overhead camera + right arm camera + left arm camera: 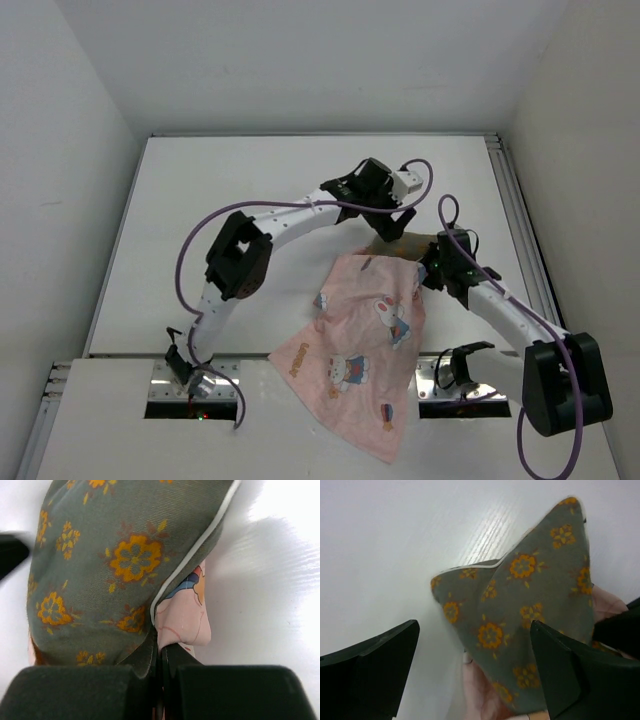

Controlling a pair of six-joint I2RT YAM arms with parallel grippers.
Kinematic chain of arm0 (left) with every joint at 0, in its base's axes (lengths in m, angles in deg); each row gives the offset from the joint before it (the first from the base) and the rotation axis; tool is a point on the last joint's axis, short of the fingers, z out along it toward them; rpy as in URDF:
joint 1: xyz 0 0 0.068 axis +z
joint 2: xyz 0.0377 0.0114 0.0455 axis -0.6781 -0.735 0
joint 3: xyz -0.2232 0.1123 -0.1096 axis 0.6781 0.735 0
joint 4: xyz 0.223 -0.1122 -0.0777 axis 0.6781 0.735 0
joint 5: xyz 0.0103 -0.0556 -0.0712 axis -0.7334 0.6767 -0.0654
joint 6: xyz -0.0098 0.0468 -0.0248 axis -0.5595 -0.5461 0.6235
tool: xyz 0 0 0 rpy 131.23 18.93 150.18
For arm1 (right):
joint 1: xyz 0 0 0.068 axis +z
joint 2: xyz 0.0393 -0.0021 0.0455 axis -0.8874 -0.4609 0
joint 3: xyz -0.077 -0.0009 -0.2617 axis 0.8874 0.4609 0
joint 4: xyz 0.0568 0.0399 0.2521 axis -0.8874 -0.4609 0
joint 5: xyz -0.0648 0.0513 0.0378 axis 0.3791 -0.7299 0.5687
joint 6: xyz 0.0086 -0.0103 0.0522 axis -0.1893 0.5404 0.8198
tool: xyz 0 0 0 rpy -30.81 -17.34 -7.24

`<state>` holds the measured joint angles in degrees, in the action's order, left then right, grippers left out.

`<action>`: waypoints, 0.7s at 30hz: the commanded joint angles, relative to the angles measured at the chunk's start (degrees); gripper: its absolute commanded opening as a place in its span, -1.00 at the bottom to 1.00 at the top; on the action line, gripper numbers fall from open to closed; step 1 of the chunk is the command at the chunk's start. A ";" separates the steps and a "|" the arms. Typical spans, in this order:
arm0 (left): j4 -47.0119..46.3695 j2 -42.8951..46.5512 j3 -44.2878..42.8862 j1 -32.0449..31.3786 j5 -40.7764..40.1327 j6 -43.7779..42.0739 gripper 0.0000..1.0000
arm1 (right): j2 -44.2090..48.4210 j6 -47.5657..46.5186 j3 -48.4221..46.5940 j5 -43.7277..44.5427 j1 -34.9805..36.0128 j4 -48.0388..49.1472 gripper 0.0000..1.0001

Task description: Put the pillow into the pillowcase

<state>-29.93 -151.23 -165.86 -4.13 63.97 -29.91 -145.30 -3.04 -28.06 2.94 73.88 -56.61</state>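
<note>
Status: pillow (pixel 535 605) sat part-in pillowcase (pixel 365 350); 12 o'clock end protruded. L gripper (pixel 475 630) gaped, empty; R gripper (pixel 161 670) pinched pillowcase hem.

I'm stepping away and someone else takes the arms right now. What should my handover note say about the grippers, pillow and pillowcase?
Left gripper: open, with a finger on either side of the pillow, whose corner is exposed. It is not gripping.
Right gripper: shut on the pillowcase edge, right beside the pillow.
The pillowcase spreads from the middle of the table toward the near edge, between the arm bases.
Done: pink cloth covers most of the pillow.
Left: work the exposed end inside, then release.
</note>
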 commanded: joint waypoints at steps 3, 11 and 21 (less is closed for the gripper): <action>-1.16 -8.82 -10.41 1.13 18.89 5.26 0.89 | 0.62 -2.06 1.00 -1.45 -0.35 3.07 -1.00; 1.73 -11.03 -7.27 1.13 34.86 4.23 0.16 | -1.31 -3.02 1.27 -1.97 -3.15 5.36 -1.00; 28.70 -6.20 -18.51 2.35 40.09 -16.69 -1.00 | -5.18 -9.08 -7.33 -4.09 -7.82 1.85 -1.00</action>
<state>-13.76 -163.37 -179.87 -2.38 98.01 -38.80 -150.70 -8.70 -29.79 -2.92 67.33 -57.71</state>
